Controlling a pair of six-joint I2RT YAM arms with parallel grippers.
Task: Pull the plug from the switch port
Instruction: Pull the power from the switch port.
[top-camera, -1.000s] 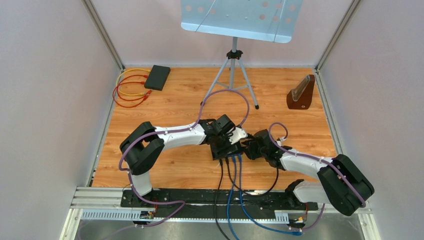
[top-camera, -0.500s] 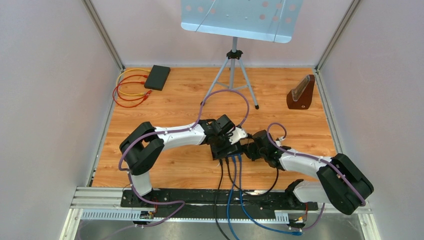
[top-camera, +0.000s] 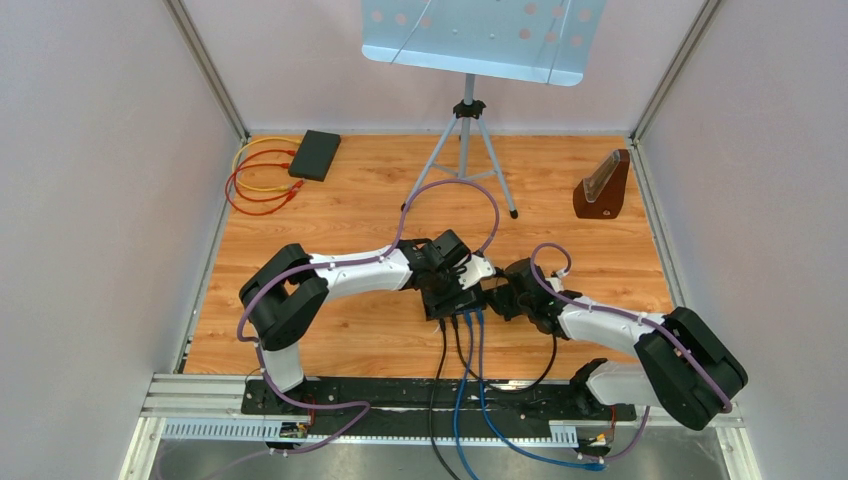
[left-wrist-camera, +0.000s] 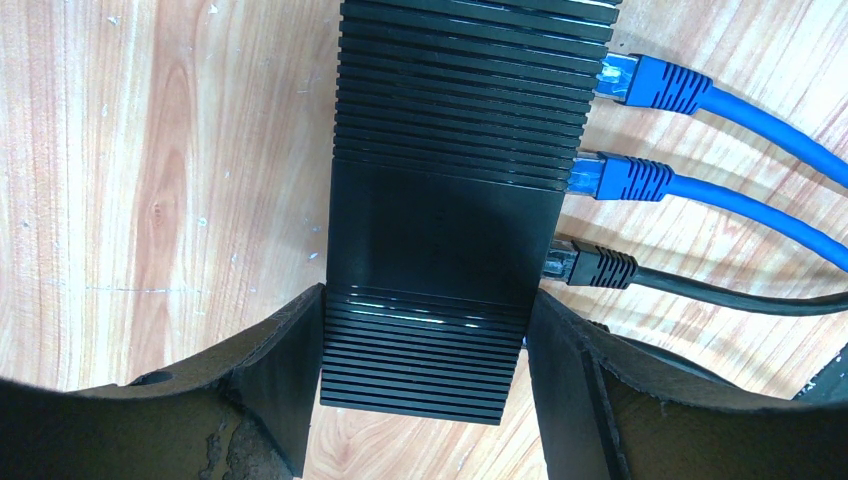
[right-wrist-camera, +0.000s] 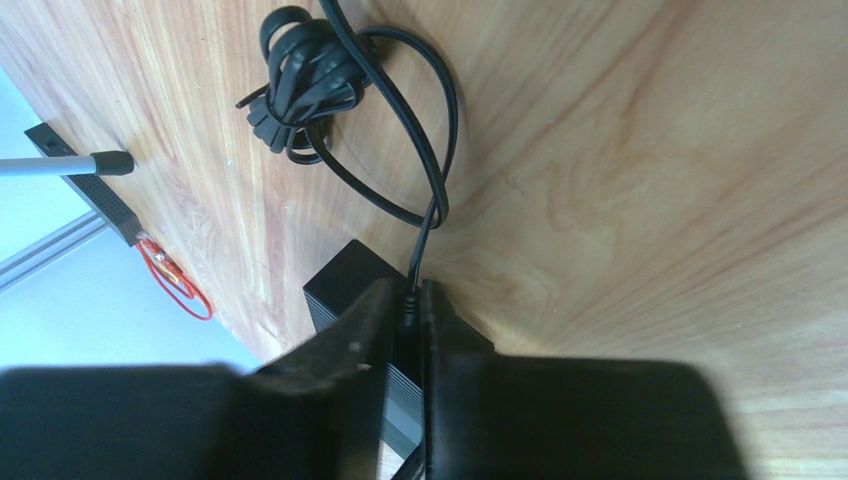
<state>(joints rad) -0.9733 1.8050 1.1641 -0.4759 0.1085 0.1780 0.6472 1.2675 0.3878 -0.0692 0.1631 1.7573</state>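
The black ribbed switch (left-wrist-camera: 450, 200) lies on the wooden table; it also shows in the top view (top-camera: 452, 303). My left gripper (left-wrist-camera: 425, 340) is shut on the switch, one finger on each long side. Two blue plugs (left-wrist-camera: 650, 85) and a black network plug (left-wrist-camera: 590, 265) sit in its ports. My right gripper (right-wrist-camera: 412, 300) is closing on a thin black plug (right-wrist-camera: 411, 308) at the switch's end (right-wrist-camera: 335, 285); its black cable (right-wrist-camera: 435, 190) runs up to a coiled bundle (right-wrist-camera: 300, 80). In the top view the right gripper (top-camera: 497, 297) sits right beside the switch.
A music stand's tripod (top-camera: 465, 130) stands behind the arms. A second black box (top-camera: 315, 155) with red and yellow cables (top-camera: 255, 180) lies at the back left. A brown wooden object (top-camera: 603, 185) stands at the back right. Blue and black cables (top-camera: 462, 380) run over the near edge.
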